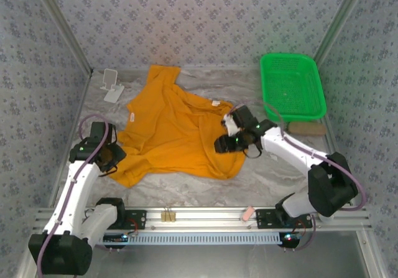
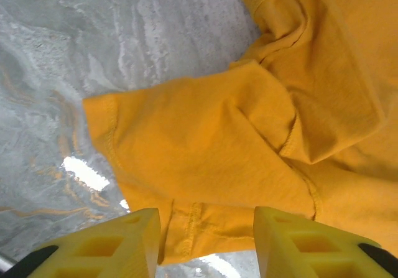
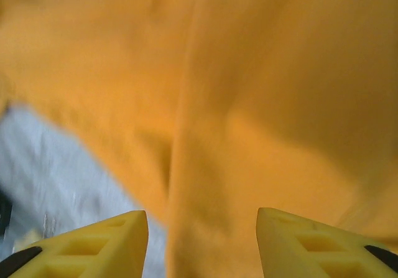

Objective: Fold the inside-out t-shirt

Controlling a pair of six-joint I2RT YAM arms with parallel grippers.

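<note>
While both arms lean in over the marbled grey worktop (image 1: 273, 166), the t-shirt (image 1: 174, 135) lies crumpled and spread across its middle, orange, with one sleeve thrown out toward the back wall and a small white tag (image 1: 216, 103) showing at the neck; I see no print on the side facing up.

From overhead, the left arm (image 1: 78, 185) reaches to the shirt's near left corner; through its wrist camera the left pincer (image 2: 205, 228) is released, its yellow fingers (image 2: 99, 247) standing apart, and a hemmed edge of a sleeve lies on the worktop in the gap between them, not pinched; the stitching along that hem is plain to see.

From overhead, the right arm (image 1: 292, 150) stretches across to the shirt's right edge; the right pincer (image 3: 202, 219) is also released, with its fingers spread over blurred orange cloth and a strip of grey worktop at the left of that wrist view; whether the tips touch the cloth I cannot tell.

Off at the back right sits a green basket (image 1: 292, 85), well apart from the shirt; a small white stand (image 1: 112, 85) is at the back left, just beside the thrown-out sleeve.
</note>
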